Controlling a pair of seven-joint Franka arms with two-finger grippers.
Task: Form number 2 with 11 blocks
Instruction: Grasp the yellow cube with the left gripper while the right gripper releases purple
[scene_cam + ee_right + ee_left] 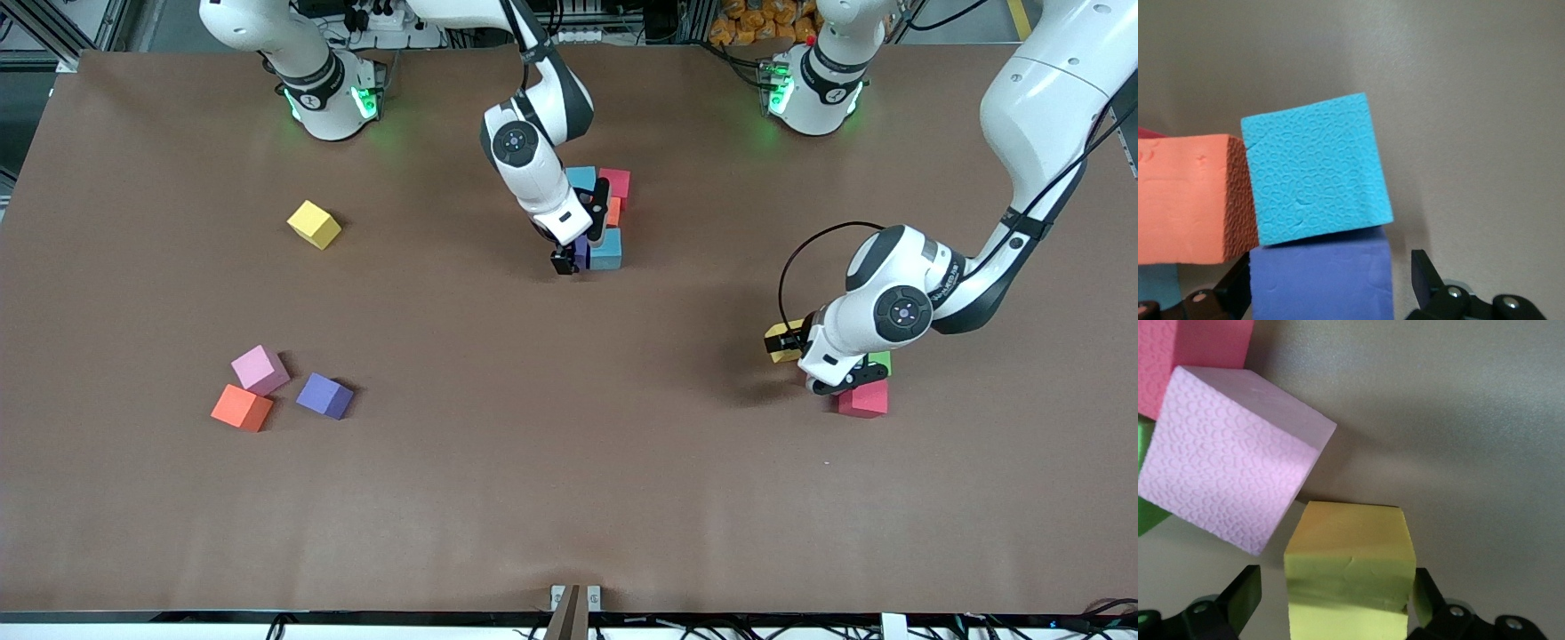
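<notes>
Nearest me, my left gripper sits low, fingers spread around a yellow block, not clamping; a pink block touches it. My right gripper is open astride a purple block, a blue block and an orange block just beside.

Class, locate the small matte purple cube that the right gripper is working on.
The small matte purple cube sits on the table between the right gripper's open fingers, touching the blue cube in the central cluster, at the cluster's edge nearest the front camera.
</notes>
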